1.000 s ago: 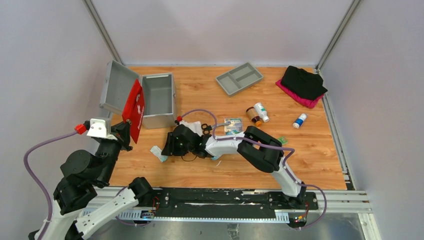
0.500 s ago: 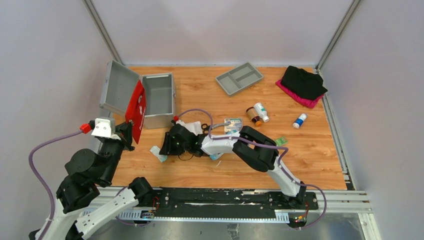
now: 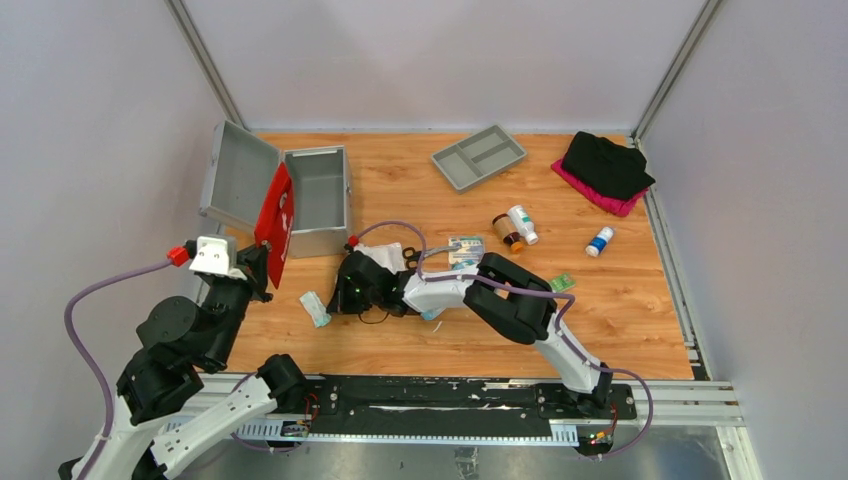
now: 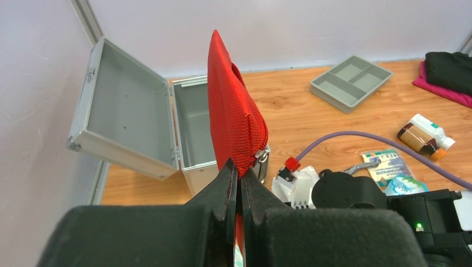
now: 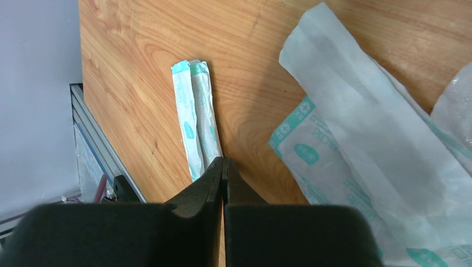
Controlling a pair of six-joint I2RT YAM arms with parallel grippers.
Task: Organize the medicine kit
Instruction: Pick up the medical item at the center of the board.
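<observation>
The medicine kit [image 3: 316, 200] stands open at the back left, its lid [image 3: 236, 175] leaning back; in the left wrist view the kit [image 4: 192, 125] looks empty inside. My left gripper [image 4: 239, 170] is shut on the near side edge of a red fabric pouch [image 4: 231, 117], which I hold upright in front of the kit. From above, the pouch [image 3: 274, 224] hangs at the kit's near left corner. My right gripper [image 5: 223, 161] is shut low over the table, its tips at the near end of a narrow white-and-teal packet [image 5: 196, 125]. Nothing shows between the jaws.
A larger gauze packet [image 5: 356, 161] lies just right of the right gripper. A grey compartment tray [image 3: 479, 156] sits at the back, with two bottles [image 3: 515, 228], a blue-capped bottle [image 3: 599, 241] and a card of pills [image 3: 466, 250] nearby. Black and pink cloth [image 3: 606, 165] lies at back right.
My right gripper's jaws have closed from half open, and it has moved slightly down toward the table. The left arm has carried the red pouch a little toward the kit.
</observation>
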